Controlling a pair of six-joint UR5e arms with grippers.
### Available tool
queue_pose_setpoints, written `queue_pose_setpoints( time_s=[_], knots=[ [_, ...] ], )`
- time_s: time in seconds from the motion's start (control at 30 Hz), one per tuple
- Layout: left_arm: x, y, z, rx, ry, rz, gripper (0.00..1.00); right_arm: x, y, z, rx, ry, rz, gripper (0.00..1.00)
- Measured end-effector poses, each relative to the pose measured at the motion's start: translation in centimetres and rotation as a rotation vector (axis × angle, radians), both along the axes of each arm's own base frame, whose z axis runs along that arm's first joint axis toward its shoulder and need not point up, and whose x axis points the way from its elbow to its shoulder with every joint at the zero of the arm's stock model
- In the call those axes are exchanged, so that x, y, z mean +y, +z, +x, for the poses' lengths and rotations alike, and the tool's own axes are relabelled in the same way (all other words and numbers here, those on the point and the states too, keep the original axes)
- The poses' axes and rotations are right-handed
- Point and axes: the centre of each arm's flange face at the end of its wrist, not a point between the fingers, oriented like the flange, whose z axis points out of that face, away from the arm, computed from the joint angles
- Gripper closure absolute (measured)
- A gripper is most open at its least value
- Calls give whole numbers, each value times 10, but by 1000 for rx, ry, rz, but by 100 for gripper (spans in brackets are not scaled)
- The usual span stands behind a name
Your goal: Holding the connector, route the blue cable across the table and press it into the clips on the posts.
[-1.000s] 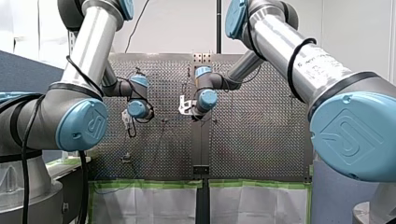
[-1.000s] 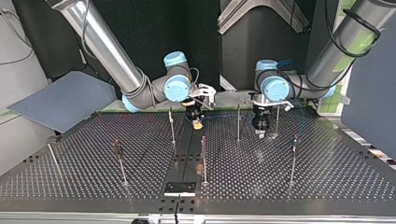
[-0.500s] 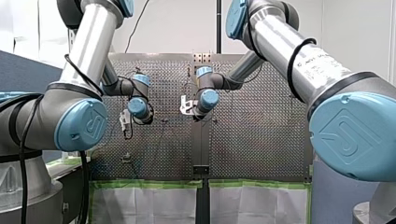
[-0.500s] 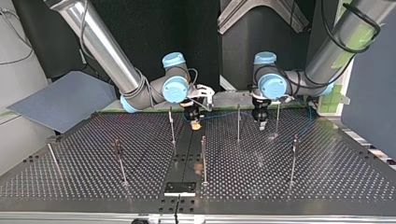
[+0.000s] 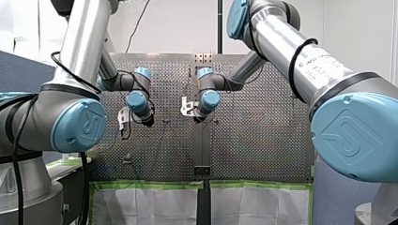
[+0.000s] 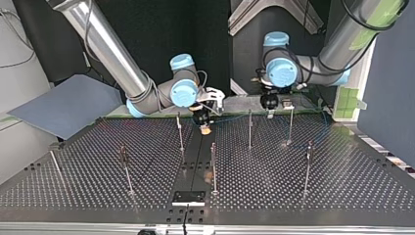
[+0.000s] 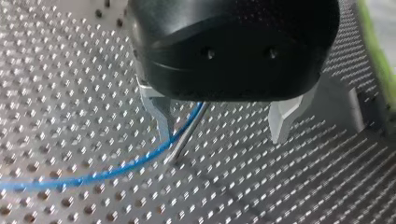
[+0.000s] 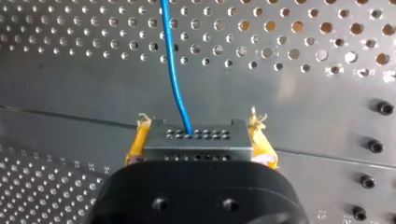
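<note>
my right gripper (image 8: 198, 140) clamps grey perforated metal connector block (image 8: 196, 150) between yellow pads (image 8: 135, 145) | thin blue cable (image 8: 173, 74) exits it over perforated table (image 8: 303, 107) | my left gripper (image 7: 223, 127) spread wide, cable beside slim metal post (image 7: 186, 135)

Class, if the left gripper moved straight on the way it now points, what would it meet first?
Most likely the thin post, with the blue cable beside it, just inside one finger of my open left gripper; beyond lies the perforated table. Depth is unclear.

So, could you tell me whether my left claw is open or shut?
Open: the left claw has its metal fingers wide apart.
</note>
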Motion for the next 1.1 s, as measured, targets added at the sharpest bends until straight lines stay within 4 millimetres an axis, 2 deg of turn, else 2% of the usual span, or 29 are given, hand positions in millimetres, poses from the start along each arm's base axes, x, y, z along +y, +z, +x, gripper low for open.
queue_pose_setpoints(
  time_s=[0.2, 0.5, 0.83, 1.1],
  knots=[
    [-16, 15, -27, -11, -28, 2, 0, -2, 0, -2, -1, -4, 1, 100],
    [-52, 54, -45, -136, -81, -60, 0, -10, 1, -8, -2, -16, 2, 100],
    [-95, 44, -43, -183, -142, -104, 0, -25, 22, -21, -28, -26, -14, 100],
    [-111, 31, -25, -182, -145, -122, 0, -27, 23, -23, -33, -18, -13, 100]
  ],
)
